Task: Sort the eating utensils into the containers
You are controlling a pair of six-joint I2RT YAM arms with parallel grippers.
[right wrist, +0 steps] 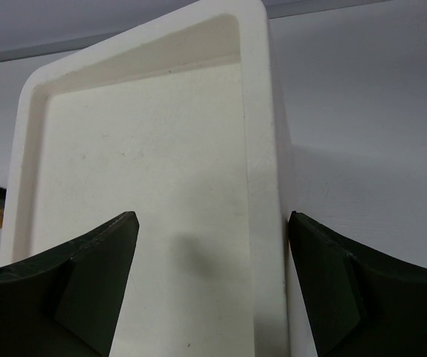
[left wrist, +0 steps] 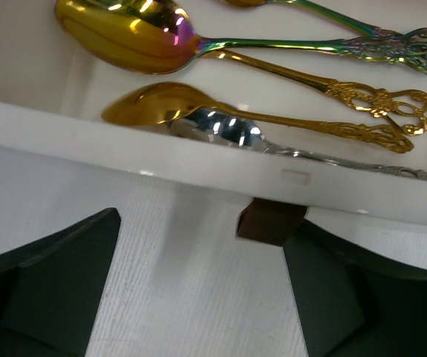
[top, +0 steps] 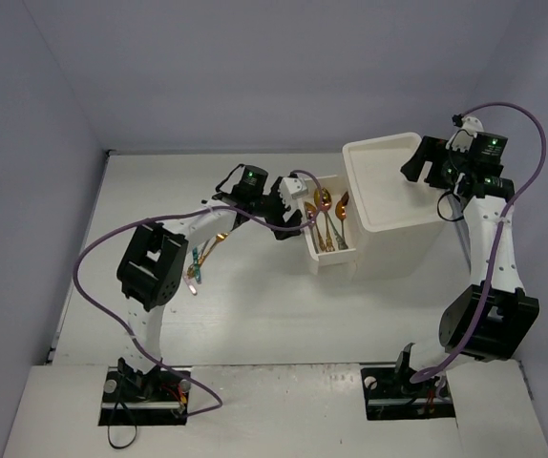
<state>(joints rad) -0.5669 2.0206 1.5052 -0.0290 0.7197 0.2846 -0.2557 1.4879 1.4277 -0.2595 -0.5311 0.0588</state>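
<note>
L gripper (left wrist: 198,297): jaws wide, empty; brown handle (left wrist: 269,222) of drawer (left wrist: 124,145) just ahead between them, prob. for sliding it; spoons (left wrist: 146,33) inside.
R gripper (right wrist: 213,290): jaws wide, astride drawer unit (right wrist: 139,163) edge, ungripped; prob. bracing.

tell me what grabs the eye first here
Glossy gold spoons lie in the pulled-out white drawer at mid-table, beside the white drawer unit. Close up, one rainbow-tinted spoon gleams brightest. A few loose utensils lie further left on the table.
</note>
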